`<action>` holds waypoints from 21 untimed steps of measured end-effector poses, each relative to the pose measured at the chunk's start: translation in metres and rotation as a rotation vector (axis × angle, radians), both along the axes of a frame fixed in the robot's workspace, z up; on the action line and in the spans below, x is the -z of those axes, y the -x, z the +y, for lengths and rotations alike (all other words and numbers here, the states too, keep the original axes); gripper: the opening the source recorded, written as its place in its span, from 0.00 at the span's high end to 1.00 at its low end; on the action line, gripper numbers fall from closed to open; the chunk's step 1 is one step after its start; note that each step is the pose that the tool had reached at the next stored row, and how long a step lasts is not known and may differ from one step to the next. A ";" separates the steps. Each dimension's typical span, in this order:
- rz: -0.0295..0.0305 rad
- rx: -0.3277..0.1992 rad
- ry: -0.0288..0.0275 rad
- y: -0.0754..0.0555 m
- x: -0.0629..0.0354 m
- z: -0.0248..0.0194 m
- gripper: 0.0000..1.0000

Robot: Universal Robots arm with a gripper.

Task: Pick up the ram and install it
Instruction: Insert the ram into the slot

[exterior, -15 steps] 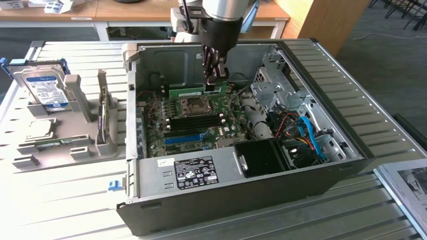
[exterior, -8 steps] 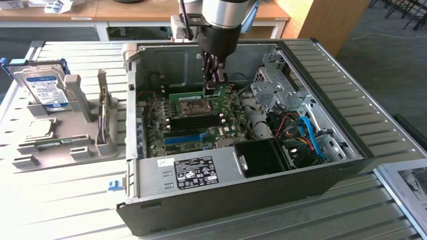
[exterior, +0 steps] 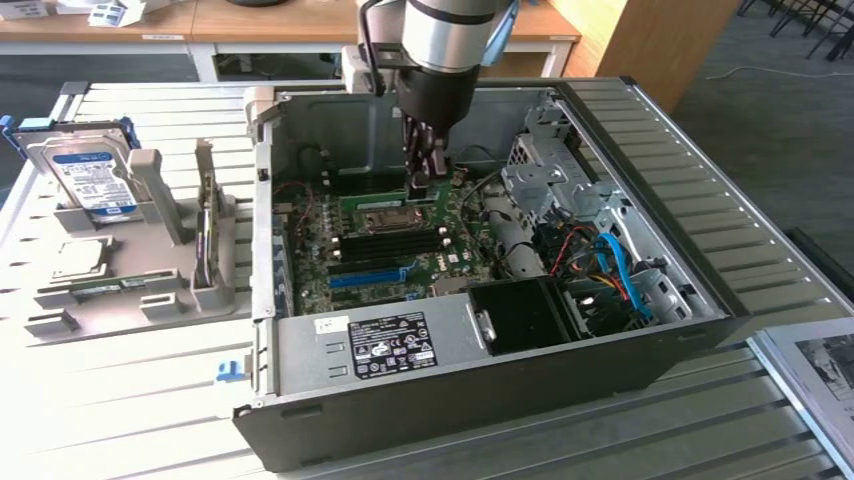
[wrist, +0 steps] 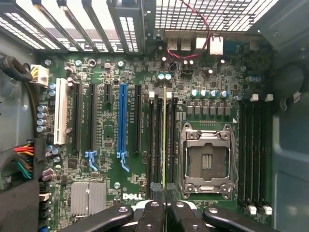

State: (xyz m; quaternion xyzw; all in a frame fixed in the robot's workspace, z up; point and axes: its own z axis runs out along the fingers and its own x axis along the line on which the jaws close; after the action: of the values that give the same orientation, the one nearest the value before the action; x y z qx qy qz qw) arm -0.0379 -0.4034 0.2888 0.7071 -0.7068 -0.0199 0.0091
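Inside the open computer case (exterior: 667, 210), my gripper (exterior: 424, 180) hangs low over the green motherboard (wrist: 145, 72). It is shut on the ram (wrist: 164, 140), which I see edge-on in the wrist view as a thin yellow-green line running out from between the black fingers (wrist: 150, 212). The stick lies along the black memory slots (wrist: 155, 140) beside the empty CPU socket (wrist: 206, 159), in line with one of them. Whether it touches the slot I cannot tell. In the exterior view the ram (exterior: 380, 197) shows as a narrow green strip under the gripper.
A grey holder (exterior: 134, 290) at the exterior view's left carries a blue-labelled hard drive (exterior: 87, 175) and an upright card (exterior: 204, 215). The case holds a power supply (exterior: 387, 340), a black fan shroud (exterior: 527, 315), a drive cage (exterior: 554, 170), blue cables (exterior: 614, 265) and a blue expansion slot (wrist: 121, 121).
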 end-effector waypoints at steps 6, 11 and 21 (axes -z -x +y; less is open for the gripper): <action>-0.0001 0.002 0.0002 0.000 0.0109 0.0000 0.88; -0.0003 0.005 0.0001 0.000 0.0200 0.0000 0.88; -0.0003 0.014 0.0001 0.000 0.0344 0.0000 0.88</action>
State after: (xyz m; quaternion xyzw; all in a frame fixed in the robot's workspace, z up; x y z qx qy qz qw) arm -0.0379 -0.4035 0.2544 0.7022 -0.7117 -0.0198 0.0089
